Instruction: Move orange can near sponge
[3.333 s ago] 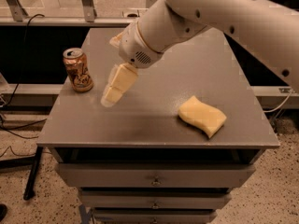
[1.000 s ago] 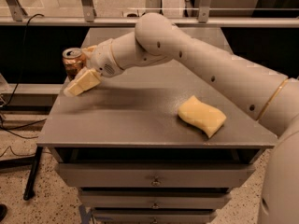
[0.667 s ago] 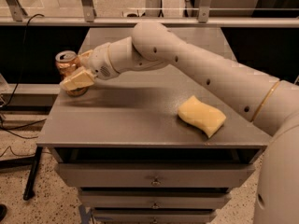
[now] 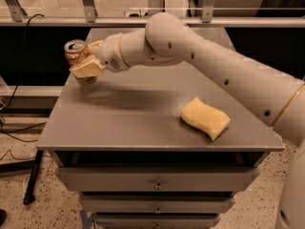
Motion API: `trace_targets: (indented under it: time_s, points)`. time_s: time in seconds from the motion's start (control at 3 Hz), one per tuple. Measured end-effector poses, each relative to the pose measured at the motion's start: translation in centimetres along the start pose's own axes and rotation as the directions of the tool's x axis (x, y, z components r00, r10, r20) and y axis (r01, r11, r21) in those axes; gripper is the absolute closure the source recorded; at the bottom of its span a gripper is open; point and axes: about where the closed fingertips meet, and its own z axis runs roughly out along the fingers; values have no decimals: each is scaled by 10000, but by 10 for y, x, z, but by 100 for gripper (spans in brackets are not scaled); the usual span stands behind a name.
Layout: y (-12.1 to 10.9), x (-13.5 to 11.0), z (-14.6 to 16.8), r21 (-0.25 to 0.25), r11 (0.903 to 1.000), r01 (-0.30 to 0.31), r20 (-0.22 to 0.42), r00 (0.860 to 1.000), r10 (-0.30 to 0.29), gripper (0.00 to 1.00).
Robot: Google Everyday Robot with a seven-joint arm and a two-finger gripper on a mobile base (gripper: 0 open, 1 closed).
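The orange can [image 4: 74,52] is at the far left of the grey table [image 4: 128,113], upright and slightly tilted. My gripper [image 4: 85,59] is shut on the orange can, with one pale finger [image 4: 87,69] across its front and the other behind it. The can's base looks just off the tabletop, with a shadow below it. The pale yellow sponge [image 4: 205,118] lies flat at the front right of the table, far from the can.
My arm [image 4: 214,66] reaches over the table from the right. Drawers [image 4: 157,181] sit under the tabletop. A metal rail [image 4: 47,21] runs behind the table, and a black cable [image 4: 19,80] hangs at the left.
My gripper moved left from the table's middle to the can and closed around it. The can has shifted slightly right and up. The sponge has not moved.
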Motion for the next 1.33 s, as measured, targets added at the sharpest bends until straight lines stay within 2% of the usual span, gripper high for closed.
trace_targets:
  time_s: [0.33,0.67,1.0,1.33]
  points:
    - [-24,-7,-64,829,9955,461,-412,9982,-428,100]
    - [-51,10,-128,1376,9897,403,-959,9950,-272,100]
    - [-73,38,-183,1763,9842,135,-1486,9888,131,100]
    - [-75,73,-240,2241,9734,-482,-1874,9780,915,100]
